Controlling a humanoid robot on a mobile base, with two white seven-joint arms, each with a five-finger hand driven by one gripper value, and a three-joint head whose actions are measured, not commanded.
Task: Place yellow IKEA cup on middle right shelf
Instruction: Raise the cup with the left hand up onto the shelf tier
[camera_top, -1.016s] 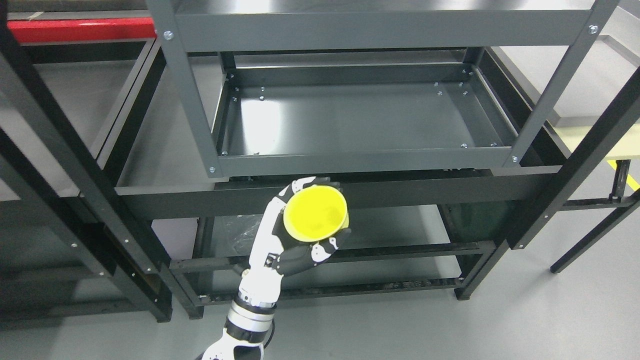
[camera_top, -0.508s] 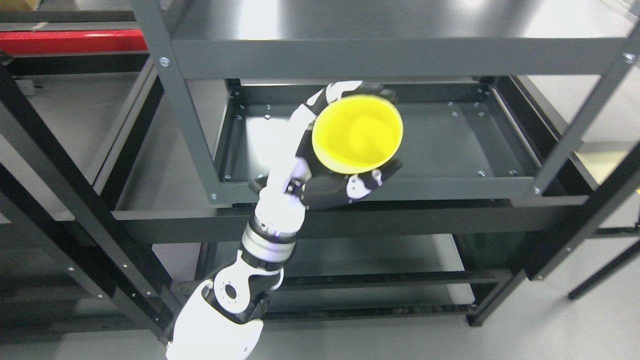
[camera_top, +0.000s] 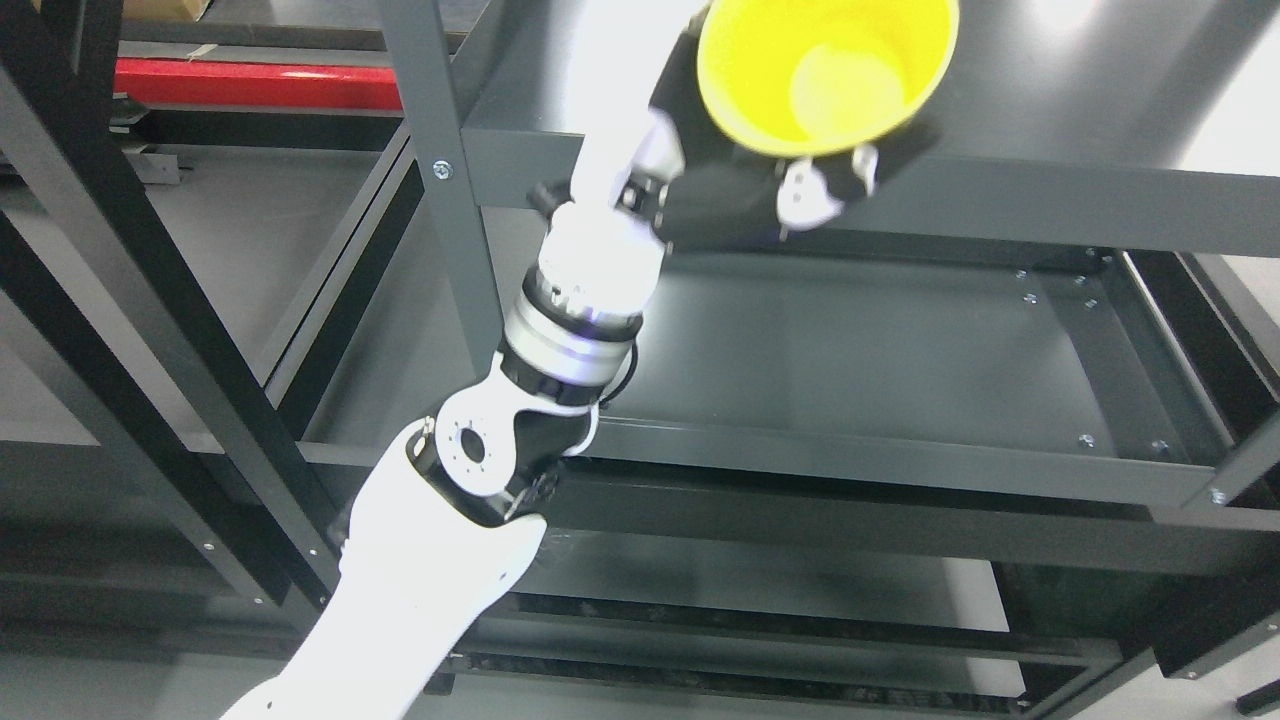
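Head view showed the grey shelving unit filling the frame, its upper shelf running across the top and the tray-like middle shelf lying open beneath it. A second black rack stood to the left. The left arm rose from the lower left corner, and the left hand was clamped around the yellow cup, fingers wrapped about its base, mouth tipped toward the camera.

Half a second before, the cup sat level with the middle shelf's opening; a second before, it hung lower, in front of the rail below. It had since climbed to the front edge of the upper shelf, though the camera had shifted too, so part of that rise may be only apparent. Judged from this, the cup was still rising toward the upper shelf and did not need to come down to the middle shelf. The right arm was not visible.
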